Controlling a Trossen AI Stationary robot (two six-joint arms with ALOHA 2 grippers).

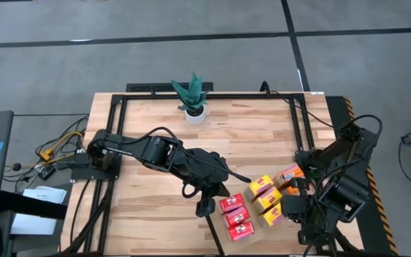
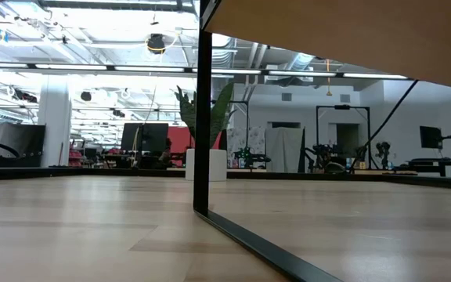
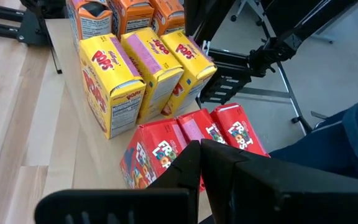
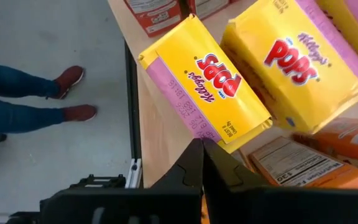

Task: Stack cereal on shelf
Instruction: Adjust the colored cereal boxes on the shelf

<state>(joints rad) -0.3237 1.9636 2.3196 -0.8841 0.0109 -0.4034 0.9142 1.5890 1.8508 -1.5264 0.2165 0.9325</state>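
Several cereal boxes stand close together on the pale shelf: red ones, yellow ones and orange ones. In the left wrist view the yellow box nearest my right arm leans on its neighbour. My left gripper is shut and empty, held above and beside the red boxes. My right gripper is shut too, its tips by the corner of a yellow box, with an orange box close beside it. My right gripper's shut fingertips stand at the lower corner of a yellow box, coming from above at a steep slant. I cannot tell whether they touch it. My left gripper touches nothing.
A green potted plant stands at the table's far edge. A black frame post rises from the tabletop under the shelf. A person's legs in blue trousers and red shoes are on the floor just past the shelf's edge.
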